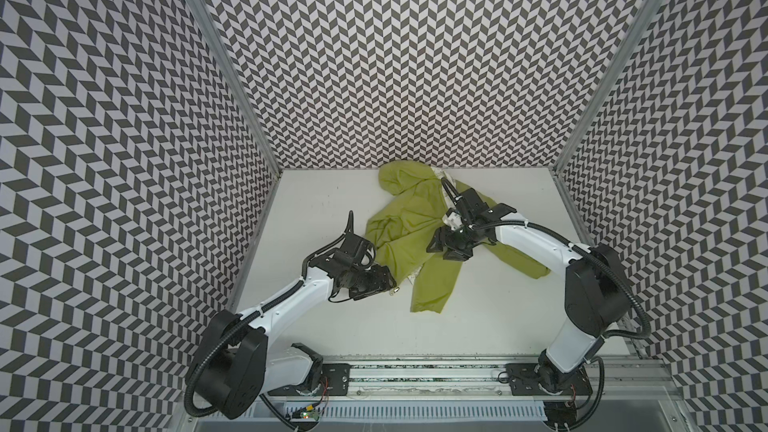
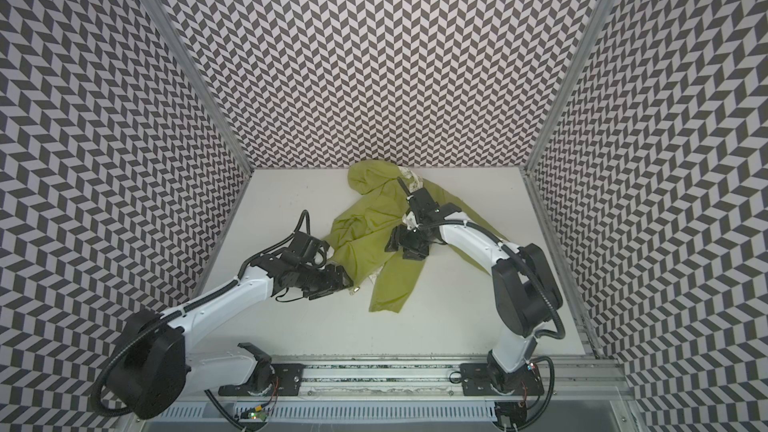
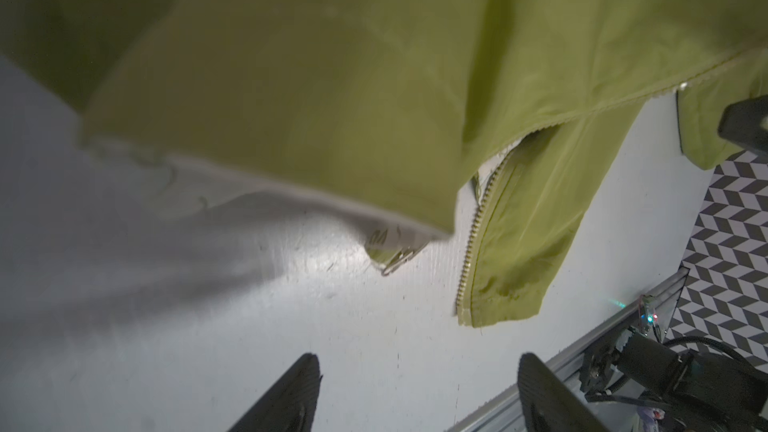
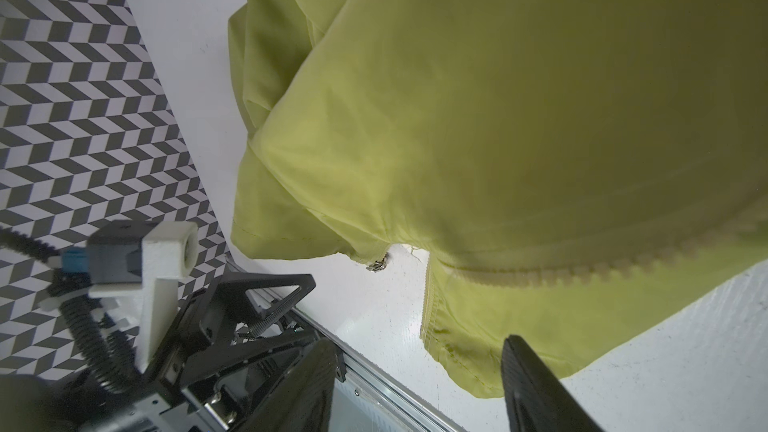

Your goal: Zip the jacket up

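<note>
A green jacket (image 1: 399,234) is lying crumpled and unzipped on the white table (image 1: 478,317), toward the back wall. The left gripper (image 3: 417,363) and right gripper (image 4: 417,342) are hovering near its hem, both spread and empty. The zipper (image 3: 471,243) halves are lying apart, so the next move likely calls for pinching and aligning their ends. No containers are showing.

You see the jacket (image 1: 409,218) as thin lime cloth, matt with a faint sheen and fine creases. Its zipper (image 3: 471,243) has pale, slightly shiny teeth. At lower centre the table (image 3: 374,347) is white, smooth and half-glossy, with small scuffs. The left gripper (image 3: 419,359) has black fingers (image 3: 291,392), matt and finely ribbed. The rail (image 1: 415,371) along the bottom is bare metal.
</note>
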### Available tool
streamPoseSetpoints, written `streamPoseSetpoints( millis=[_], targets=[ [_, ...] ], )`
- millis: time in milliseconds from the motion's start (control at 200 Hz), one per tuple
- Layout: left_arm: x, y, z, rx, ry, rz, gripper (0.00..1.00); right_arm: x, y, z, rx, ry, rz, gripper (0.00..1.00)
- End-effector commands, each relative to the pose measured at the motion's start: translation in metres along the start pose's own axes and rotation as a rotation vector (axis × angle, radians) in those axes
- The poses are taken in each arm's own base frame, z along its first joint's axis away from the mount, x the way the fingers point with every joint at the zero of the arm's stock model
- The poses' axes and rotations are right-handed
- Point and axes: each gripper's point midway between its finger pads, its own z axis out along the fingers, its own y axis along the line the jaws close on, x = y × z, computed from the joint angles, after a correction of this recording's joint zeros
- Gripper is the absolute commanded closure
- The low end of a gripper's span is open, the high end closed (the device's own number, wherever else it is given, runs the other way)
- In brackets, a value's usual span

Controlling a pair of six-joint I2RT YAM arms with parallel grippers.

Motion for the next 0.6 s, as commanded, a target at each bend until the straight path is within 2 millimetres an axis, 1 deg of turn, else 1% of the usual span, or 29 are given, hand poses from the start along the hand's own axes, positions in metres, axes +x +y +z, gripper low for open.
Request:
streamPoseSetpoints(
  millis=[0, 80, 165, 280, 315, 501, 596],
  targets=[
    [-0.022, 0.002, 0.015, -0.017, -0.064, 0.070, 0.23, 0.009, 0.004, -0.011, -0.022, -0.005, -0.016, 0.36],
    [-0.028, 0.006, 0.022, -0.043, -0.059, 0.083, 0.24, 0.014, 0.003, -0.015, -0.021, -0.005, -0.014, 0.36],
    [-0.032, 0.005, 0.030, -0.037, -0.052, 0.097, 0.24, 0.019, 0.002, -0.019, -0.022, -0.003, -0.017, 0.36],
    [-0.034, 0.008, 0.041, -0.030, -0.034, 0.099, 0.25, 0.022, -0.001, -0.023, -0.018, -0.005, -0.014, 0.36],
    [-0.033, 0.006, 0.045, -0.013, -0.023, 0.105, 0.25, 0.023, -0.001, -0.024, -0.019, -0.006, -0.012, 0.36],
    [-0.026, -0.010, 0.058, 0.083, 0.023, 0.137, 0.35, 0.023, -0.003, -0.025, -0.015, -0.005, -0.005, 0.36],
    [-0.019, -0.019, 0.066, 0.099, 0.053, 0.163, 0.43, 0.022, -0.003, -0.025, -0.020, -0.005, 0.002, 0.36]
  ],
)
